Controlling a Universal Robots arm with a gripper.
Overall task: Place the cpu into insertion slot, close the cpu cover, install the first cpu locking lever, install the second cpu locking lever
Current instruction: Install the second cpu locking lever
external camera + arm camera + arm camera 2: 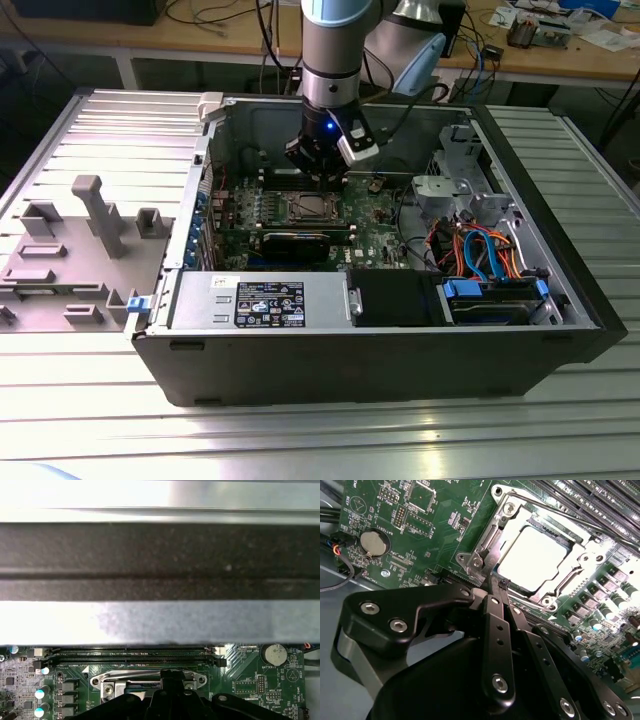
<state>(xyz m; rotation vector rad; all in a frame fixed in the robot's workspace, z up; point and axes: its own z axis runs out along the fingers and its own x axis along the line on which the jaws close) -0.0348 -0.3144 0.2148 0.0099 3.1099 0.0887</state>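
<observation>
The cpu (532, 560) lies flat in the insertion slot (549, 600), its pale metal top glaring under the light. The cpu cover (487, 535) is folded down around it as a metal frame. A thin wire lever (560, 514) runs along one side of the socket. My gripper (496, 584) has its black fingers (495, 615) pressed together, tips just off the socket's edge near a corner, with nothing visible between them. In the exterior view the gripper (322, 168) hangs inside the case just behind the socket (307, 208). The first wrist view has the fingertips (172, 679) over the socket frame (107, 682).
The green motherboard (435, 525) carries a coin battery (374, 542), memory slots (135, 653) and capacitors (612, 605). The case wall (160, 560) stands close behind. A power supply (260, 300), drive bay (495, 298) and coloured cables (480, 245) fill the case front.
</observation>
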